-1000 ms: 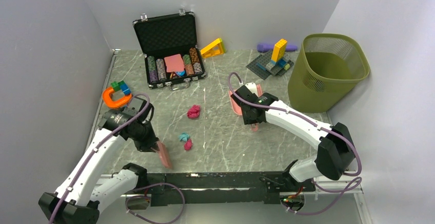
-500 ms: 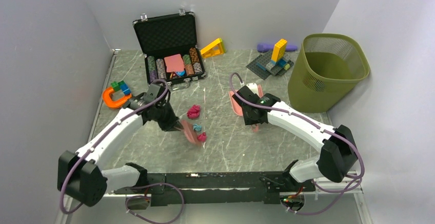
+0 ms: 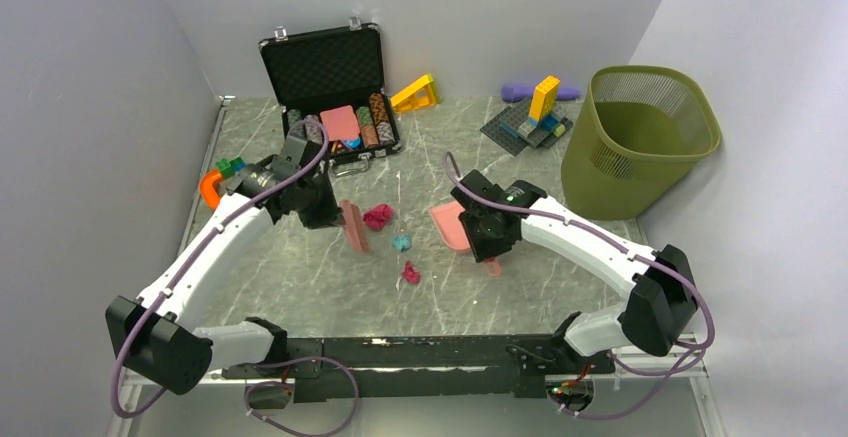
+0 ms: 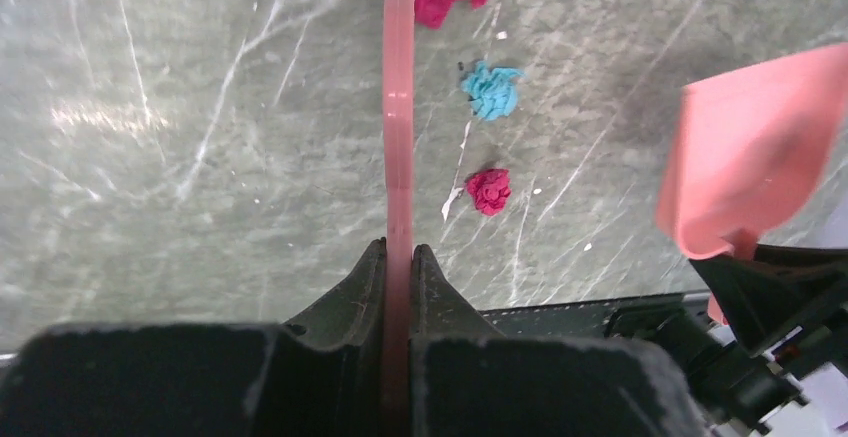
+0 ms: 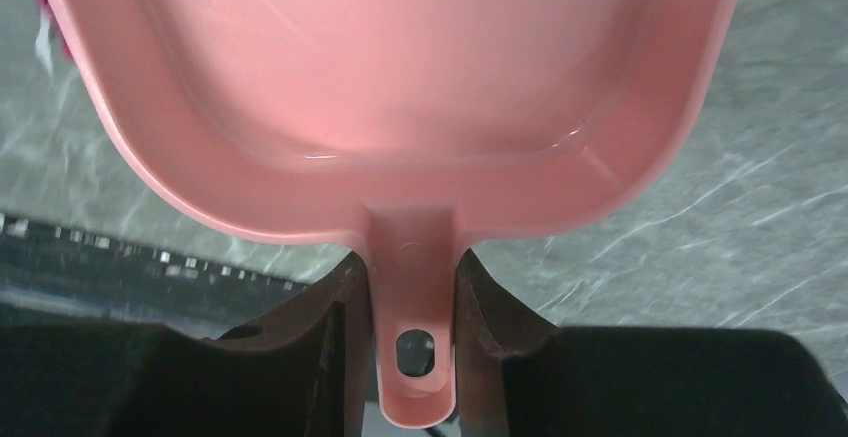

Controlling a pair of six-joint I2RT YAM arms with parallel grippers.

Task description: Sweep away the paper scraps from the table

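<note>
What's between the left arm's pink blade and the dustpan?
Magenta wad by the blade, teal wad midway, small red wad nearer the arms; else bare table to the dustpan. Shows in top and left wrist views.

Three paper scraps (image 3: 401, 242) loose on grey marble table (image 3: 300, 277): big magenta, teal, small red.

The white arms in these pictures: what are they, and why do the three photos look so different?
They are two robot arms bolted to a table. The wide picture is taken from above; each close-up comes from a camera on one wrist. The left gripper pinches a thin pink scraper; the right gripper clamps the handle of a pink dustpan. Between them lie three bits of paper: a magenta wad, a teal wad, a red wad. Farther off: a chip case and a green bin.
</note>
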